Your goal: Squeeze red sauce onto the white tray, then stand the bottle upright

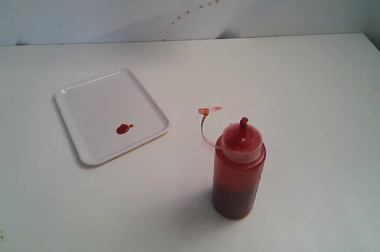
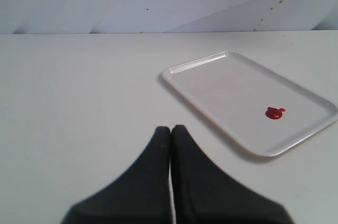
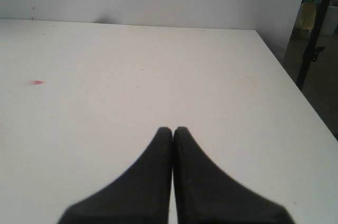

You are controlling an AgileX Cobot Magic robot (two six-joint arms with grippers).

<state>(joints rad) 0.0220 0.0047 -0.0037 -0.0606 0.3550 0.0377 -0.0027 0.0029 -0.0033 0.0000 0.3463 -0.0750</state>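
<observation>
I am looking at a white table (image 1: 309, 85) set against a pale wall (image 1: 119, 2). The white tray (image 1: 101, 100) lies flat on the left half of the exterior view, turned at an angle to the table's edges. On it, towards its nearer long side, sits the red sauce (image 1: 123, 128), a small glossy blob with a tiny droplet just beside it.

The bottle (image 1: 238, 175) stands upright on the table, to the right of the tray and nearer the camera, well apart from it. Its translucent body shows red sauce, darker in the lower part. The pale cap carries a red-stained nozzle (image 1: 243, 123) that points up and is uncovered. A thin tether (image 1: 203, 134) curves up and to the left from the cap to the small tip cap (image 1: 203, 111). I cannot tell whether the tip cap rests on the table. Just beside it there is a faint pink smear (image 1: 217, 108) on the table. A trail of small red specks (image 1: 199, 7) dots the wall behind.

In the left wrist view, my left gripper (image 2: 171, 129) has its two dark fingers pressed together with nothing between them. It is over the table, with the tray and its blob beyond the fingertips. In the right wrist view, my right gripper (image 3: 172, 129) is likewise closed and empty over the table, with the pink smear some way off
</observation>
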